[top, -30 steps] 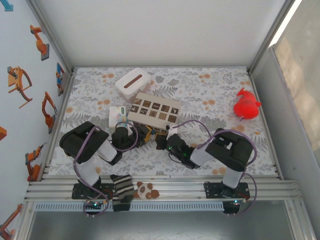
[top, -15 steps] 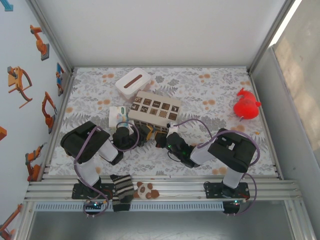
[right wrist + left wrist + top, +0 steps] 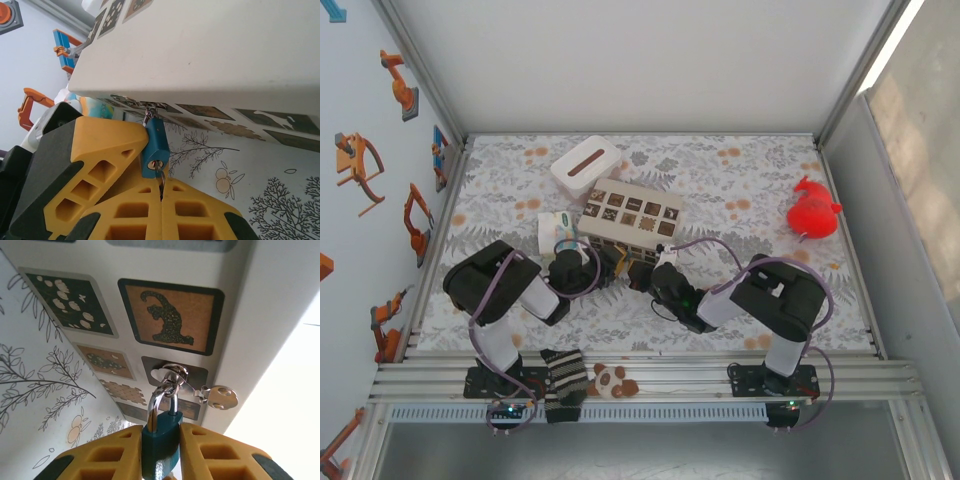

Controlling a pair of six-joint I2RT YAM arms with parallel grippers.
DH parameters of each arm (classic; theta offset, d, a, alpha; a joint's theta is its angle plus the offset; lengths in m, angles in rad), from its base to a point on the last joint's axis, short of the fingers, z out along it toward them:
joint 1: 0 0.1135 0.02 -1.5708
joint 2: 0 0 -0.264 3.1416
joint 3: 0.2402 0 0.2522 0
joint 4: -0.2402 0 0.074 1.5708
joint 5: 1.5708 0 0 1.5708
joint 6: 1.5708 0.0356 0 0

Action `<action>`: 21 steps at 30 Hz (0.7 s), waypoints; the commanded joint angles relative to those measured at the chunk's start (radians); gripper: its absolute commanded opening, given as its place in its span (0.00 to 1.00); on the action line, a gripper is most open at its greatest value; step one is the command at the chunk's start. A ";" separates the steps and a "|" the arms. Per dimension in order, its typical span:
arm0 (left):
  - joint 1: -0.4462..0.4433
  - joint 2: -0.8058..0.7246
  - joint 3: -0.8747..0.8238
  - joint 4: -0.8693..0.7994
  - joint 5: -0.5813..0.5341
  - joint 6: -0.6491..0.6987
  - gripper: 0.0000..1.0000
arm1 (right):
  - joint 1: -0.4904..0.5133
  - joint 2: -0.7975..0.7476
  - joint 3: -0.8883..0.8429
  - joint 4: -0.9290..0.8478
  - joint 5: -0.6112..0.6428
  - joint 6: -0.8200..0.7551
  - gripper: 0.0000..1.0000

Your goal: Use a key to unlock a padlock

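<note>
Two arms meet at the near edge of the beige box point(image 3: 630, 215) in the top view. The left gripper point(image 3: 608, 264) and right gripper point(image 3: 640, 276) are close together just below it, over the leaf-patterned table point(image 3: 750, 180). A white slotted box point(image 3: 586, 164) sits just behind the beige box, and a red toy point(image 3: 813, 210) lies well apart at the right.

From the left wrist, the left gripper is clamped on the padlock point(image 3: 161, 437), with a yellow finger point(image 3: 110, 455) pressed against each side of its teal body. The silver shackle point(image 3: 156, 405) loops through a metal ring point(image 3: 172, 374) on the box's picture-covered face. A small silver tab point(image 3: 220, 396) hangs just beside the ring.

From the right wrist, the padlock hangs from the box's lower edge with its keyhole toward the camera. The key point(image 3: 160, 181) runs from the keyhole down into the seam between the right gripper's yellow fingers, which are pressed together on it. One finger of the left gripper touches the padlock's left side.
</note>
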 commanded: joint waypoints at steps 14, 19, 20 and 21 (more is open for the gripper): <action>0.008 0.022 0.055 0.083 0.009 0.004 0.12 | 0.003 0.001 0.008 0.054 -0.044 0.055 0.09; 0.006 -0.004 0.062 0.047 0.007 0.011 0.11 | -0.006 -0.059 -0.037 0.054 -0.034 0.037 0.33; 0.007 -0.014 0.064 0.038 0.008 0.011 0.11 | -0.009 -0.079 -0.053 0.053 -0.027 0.031 0.36; 0.008 -0.022 0.066 0.029 0.009 0.013 0.11 | -0.012 -0.103 -0.076 0.050 -0.023 0.021 0.38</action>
